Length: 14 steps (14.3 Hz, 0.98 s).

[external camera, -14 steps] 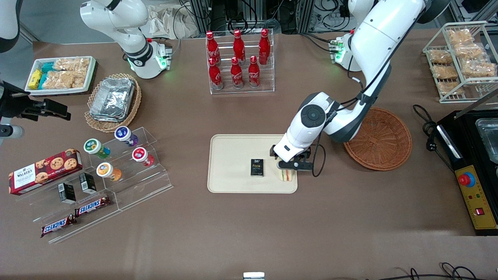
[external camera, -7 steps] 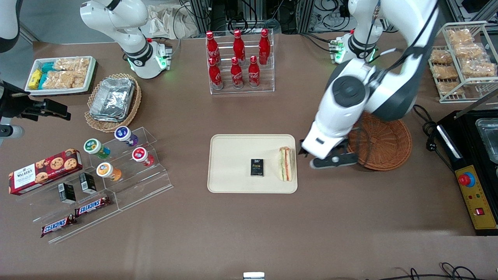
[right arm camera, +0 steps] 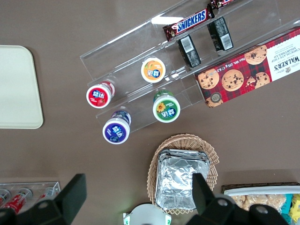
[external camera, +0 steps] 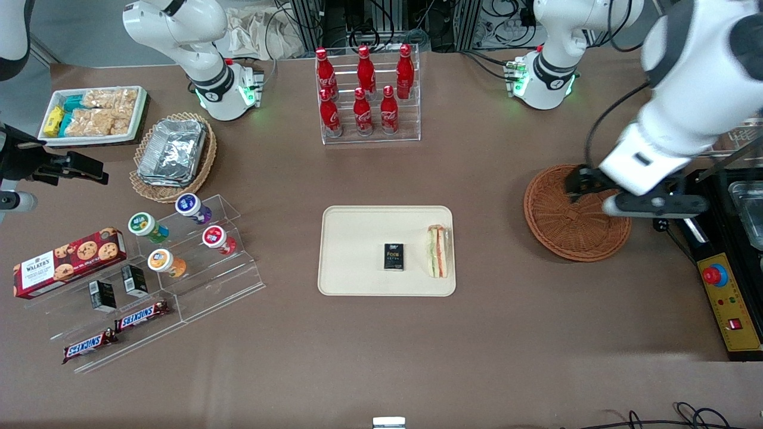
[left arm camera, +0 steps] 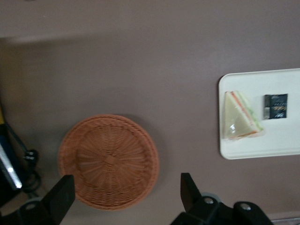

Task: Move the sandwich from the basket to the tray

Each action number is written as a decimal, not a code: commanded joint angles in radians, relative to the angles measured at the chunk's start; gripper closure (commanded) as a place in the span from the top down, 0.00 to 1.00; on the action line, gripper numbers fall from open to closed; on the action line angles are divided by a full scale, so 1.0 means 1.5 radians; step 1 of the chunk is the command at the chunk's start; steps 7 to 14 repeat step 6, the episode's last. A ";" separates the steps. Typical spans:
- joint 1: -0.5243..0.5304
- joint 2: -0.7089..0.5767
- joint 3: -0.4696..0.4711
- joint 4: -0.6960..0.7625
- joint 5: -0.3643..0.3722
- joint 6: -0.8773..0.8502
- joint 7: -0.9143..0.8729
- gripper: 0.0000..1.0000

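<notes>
— Where's the sandwich (external camera: pixel 438 251)?
— On the tray (external camera: pixel 357 238), along its rim at 3 o'clock from the black box (external camera: pixel 393 257).
— And the gripper (external camera: pixel 626 193)?
— Spread, holding nothing; it has swung from the tray's edge to above the basket (external camera: pixel 566 229), with bare table between basket and tray.

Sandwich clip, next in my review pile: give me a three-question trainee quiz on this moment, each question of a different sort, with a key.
1. True or false: the sandwich lies in the basket.
2. The small black box on the tray sits: A) beside the sandwich, apart from it; B) on top of it; C) in the basket.
3. Fill in: the gripper hangs above the ____, fingers open and holding nothing.

Key
1. False; it lies on the tray, at the edge nearest the basket.
2. A
3. basket
</notes>
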 commanded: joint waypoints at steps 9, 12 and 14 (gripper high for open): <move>-0.009 0.006 0.094 -0.004 0.003 0.000 0.196 1.00; -0.009 0.006 0.094 -0.004 0.003 0.000 0.196 1.00; -0.009 0.006 0.094 -0.004 0.003 0.000 0.196 1.00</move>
